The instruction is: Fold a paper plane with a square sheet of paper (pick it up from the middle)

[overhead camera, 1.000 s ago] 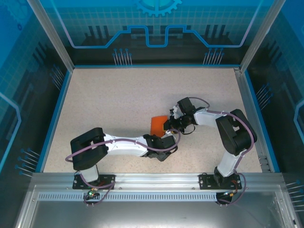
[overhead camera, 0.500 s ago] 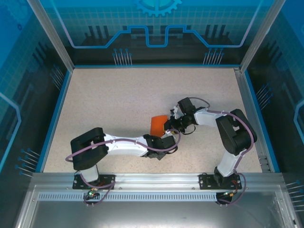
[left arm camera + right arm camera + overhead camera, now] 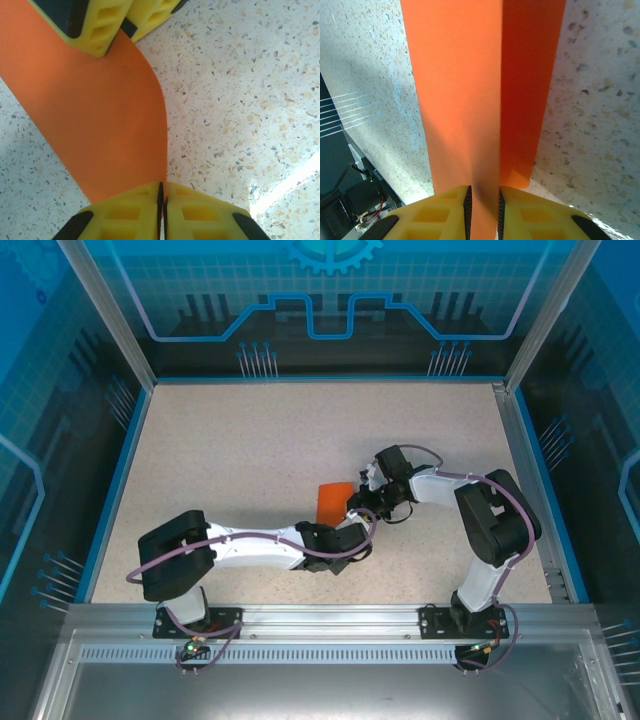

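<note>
Just right of the table's centre, one folded orange sheet of paper (image 3: 332, 502) is pinched by one gripper, the left gripper (image 3: 162, 212) clamped on its 5 o'clock edge and the right gripper (image 3: 482, 207) part open at its 3 o'clock edge, with bare speckled table (image 3: 230, 450) open from 9 to 1 o'clock.

Left gripper (image 3: 162, 192): clamped; right gripper (image 3: 483, 195): part open.

No readable text, numbers or brand marks anywhere; just a light-blue gear emblem (image 3: 331, 252) and circuit-style line graphics on the translucent blue back wall panel (image 3: 330, 300).
</note>
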